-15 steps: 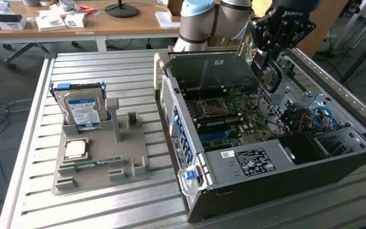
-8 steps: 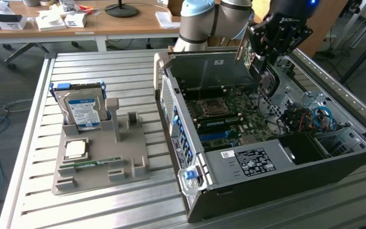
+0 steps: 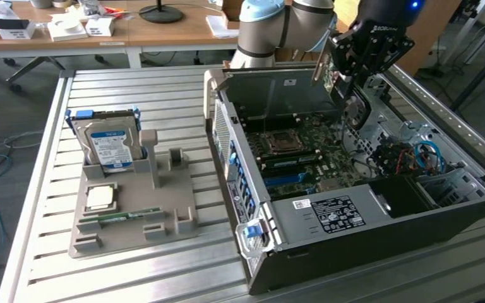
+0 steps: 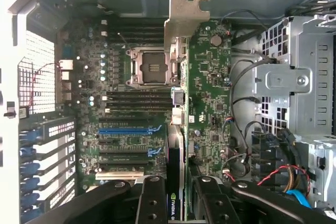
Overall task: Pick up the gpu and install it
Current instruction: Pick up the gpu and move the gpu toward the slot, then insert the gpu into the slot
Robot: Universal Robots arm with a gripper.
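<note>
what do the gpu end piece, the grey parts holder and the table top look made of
gpu end piece: likely sheet metal, pale matt sheen, thin with bent stamped edges.
parts holder: probably plastic, maybe printed; uniform dull grey, blocky shapes.
table top: looks like bare metal slats, light grey, long parallel grooves, soft shine.

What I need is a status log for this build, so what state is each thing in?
gpu: gripped edge-on in the claw, above the motherboard, not seated.
claw: shut on the gpu.
computer case: on its side, open.
hard drive: upright in the grey holder.
memory stick: standing on its long edge in the holder.
</note>
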